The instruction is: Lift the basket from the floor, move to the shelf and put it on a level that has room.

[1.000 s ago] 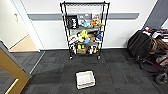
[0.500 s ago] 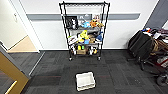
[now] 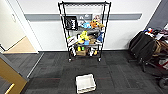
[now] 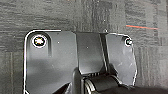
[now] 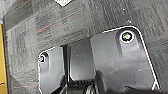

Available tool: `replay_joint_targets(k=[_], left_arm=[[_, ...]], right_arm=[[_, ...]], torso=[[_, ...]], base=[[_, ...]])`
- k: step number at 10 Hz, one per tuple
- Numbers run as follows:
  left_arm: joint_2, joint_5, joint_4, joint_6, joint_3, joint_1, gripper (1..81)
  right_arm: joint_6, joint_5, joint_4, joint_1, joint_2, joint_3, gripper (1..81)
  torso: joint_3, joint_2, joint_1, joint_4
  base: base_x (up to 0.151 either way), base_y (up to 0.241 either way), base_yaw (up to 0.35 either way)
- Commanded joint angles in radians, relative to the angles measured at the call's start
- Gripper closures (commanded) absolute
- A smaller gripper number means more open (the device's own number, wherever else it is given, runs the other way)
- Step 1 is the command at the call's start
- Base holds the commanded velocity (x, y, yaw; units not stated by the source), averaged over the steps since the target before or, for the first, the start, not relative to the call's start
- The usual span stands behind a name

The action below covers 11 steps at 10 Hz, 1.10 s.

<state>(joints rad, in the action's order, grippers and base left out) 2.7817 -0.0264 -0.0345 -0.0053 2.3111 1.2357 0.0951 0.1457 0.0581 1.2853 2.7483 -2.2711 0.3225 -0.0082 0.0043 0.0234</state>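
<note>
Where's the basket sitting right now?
In the head view the basket sits on the dark carpet floor near the bottom of the picture, about centre, in front of the black wire shelf and apart from it.

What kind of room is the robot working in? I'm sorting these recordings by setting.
Probably an office or workroom. The floor is dark grey carpet tile, a black wire shelf crammed with toys and boxes stands against a plain white wall, and chairs and a cluttered table stand at the side. The basket sits on the carpet.
</note>
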Motion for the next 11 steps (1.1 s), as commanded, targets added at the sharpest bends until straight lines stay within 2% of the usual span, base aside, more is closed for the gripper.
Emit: replay_joint_targets(k=[1,8,11], left_arm=[[-0.016,0.057,-0.009,-0.004,-0.012,-0.041,1.0],[-0.019,0.046,-0.01,-0.002,0.004,-0.038,1.0],[-0.016,0.006,-0.012,-0.004,0.053,-0.054,1.0]], right_arm=[[0.006,-0.054,-0.003,-0.042,-0.016,0.009,1.0],[0.009,-0.037,0.002,-0.053,-0.016,-0.011,1.0],[0.009,-0.009,0.0,-0.083,-0.019,-0.027,1.0]], torso=[[0.0,0.0,0.0,0.0],[0.0,0.001,0.0,0.0],[0.0,0.001,0.0,0.0]], base=[[0.116,0.0,0.0],[0.116,0.0,0.0],[0.124,0.0,0.0]])
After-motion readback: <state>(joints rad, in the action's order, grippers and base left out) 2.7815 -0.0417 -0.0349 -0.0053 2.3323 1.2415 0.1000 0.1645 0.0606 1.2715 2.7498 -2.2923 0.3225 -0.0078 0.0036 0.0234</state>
